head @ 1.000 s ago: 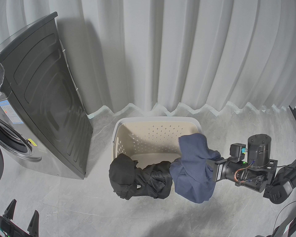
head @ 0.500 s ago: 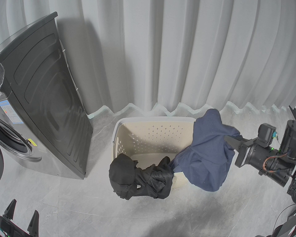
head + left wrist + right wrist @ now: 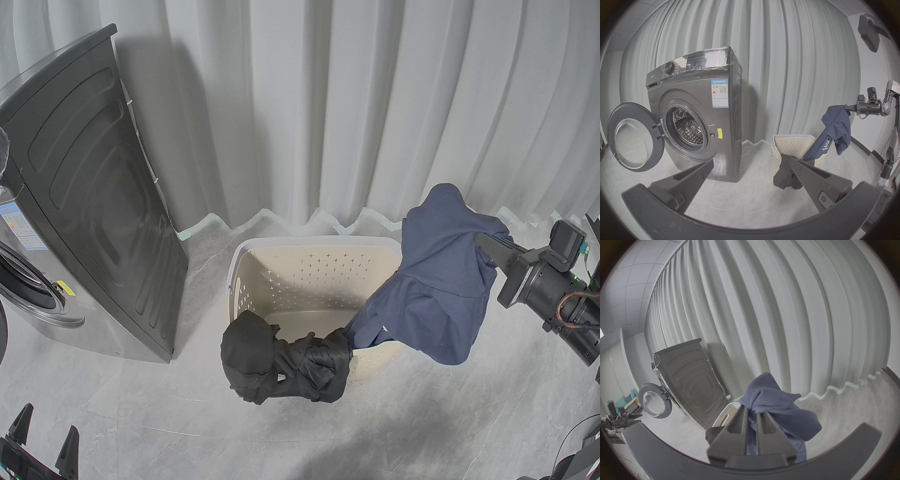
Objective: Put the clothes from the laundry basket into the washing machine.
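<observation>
a laundry scene on a pale floor, judged to be early in the task. a blue garment (image 3: 440,275) is held raised at the right side of the basket (image 3: 250,256) by the right gripper (image 3: 752,412), whose jaws are clamped together on a bunched fold of the cloth. most of the garment hangs free in the air, but its lower end trails down to the basket's near rim, beside a black garment (image 3: 284,365), so it is not yet fully lifted out. the black garment is draped over the near rim, partly inside and partly hanging outside, and is touched by no gripper. the basket's beige floor is seen bare behind it.

the washer (image 3: 693,125) stands well apart, to the left of the basket, with its round door (image 3: 634,137) swung wide open. bare metal is seen inside the drum (image 3: 689,128); nothing appears to have been loaded so far. the left gripper (image 3: 750,162) is held well above the floor, facing the washer, with its jaws apart and nothing between them.

what is left, by this reading: the blue garment must be carried across to the drum and released, and then the black one.
</observation>
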Motion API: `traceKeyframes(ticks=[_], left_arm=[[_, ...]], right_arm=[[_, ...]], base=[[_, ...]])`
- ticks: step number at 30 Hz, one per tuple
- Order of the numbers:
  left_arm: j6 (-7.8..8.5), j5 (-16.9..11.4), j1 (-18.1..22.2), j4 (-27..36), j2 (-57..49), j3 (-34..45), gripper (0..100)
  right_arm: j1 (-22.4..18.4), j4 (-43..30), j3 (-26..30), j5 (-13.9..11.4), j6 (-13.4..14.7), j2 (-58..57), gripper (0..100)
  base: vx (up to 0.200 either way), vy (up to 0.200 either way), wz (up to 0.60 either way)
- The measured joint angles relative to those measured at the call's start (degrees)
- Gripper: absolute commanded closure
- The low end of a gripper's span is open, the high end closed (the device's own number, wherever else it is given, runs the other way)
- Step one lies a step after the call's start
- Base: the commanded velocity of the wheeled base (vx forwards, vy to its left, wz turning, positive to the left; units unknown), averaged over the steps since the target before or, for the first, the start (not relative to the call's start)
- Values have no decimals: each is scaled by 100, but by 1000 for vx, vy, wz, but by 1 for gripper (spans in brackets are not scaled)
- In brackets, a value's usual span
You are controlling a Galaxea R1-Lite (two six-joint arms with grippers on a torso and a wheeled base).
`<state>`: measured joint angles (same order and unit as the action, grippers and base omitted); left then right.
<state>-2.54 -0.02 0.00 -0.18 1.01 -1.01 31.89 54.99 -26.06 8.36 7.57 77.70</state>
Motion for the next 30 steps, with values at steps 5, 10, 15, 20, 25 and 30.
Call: traceKeyframes(ticks=[5,10,15,20,25,30], left_arm=[[0,2,0,0,0,0,0],[0,0,0,2,0,0,0],[0,-5,0,2,0,0,0],[0,-5,0,2,0,0,0],[0,-2,0,0,0,0,0],[0,-7,0,2,0,0,0]], right_arm=[[-2,-1,-1,368,-174,-4,100],[7,5,18,469,-222,-6,100],[24,33,0,485,-221,-6,100],[41,33,-11,524,-229,-6,100],[66,40,-15,573,-240,-6,100],[68,35,-15,575,-246,-11,100]], base=[[-40,0,0],[0,0,0],[0,200,0],[0,200,0],[0,200,0],[0,200,0]])
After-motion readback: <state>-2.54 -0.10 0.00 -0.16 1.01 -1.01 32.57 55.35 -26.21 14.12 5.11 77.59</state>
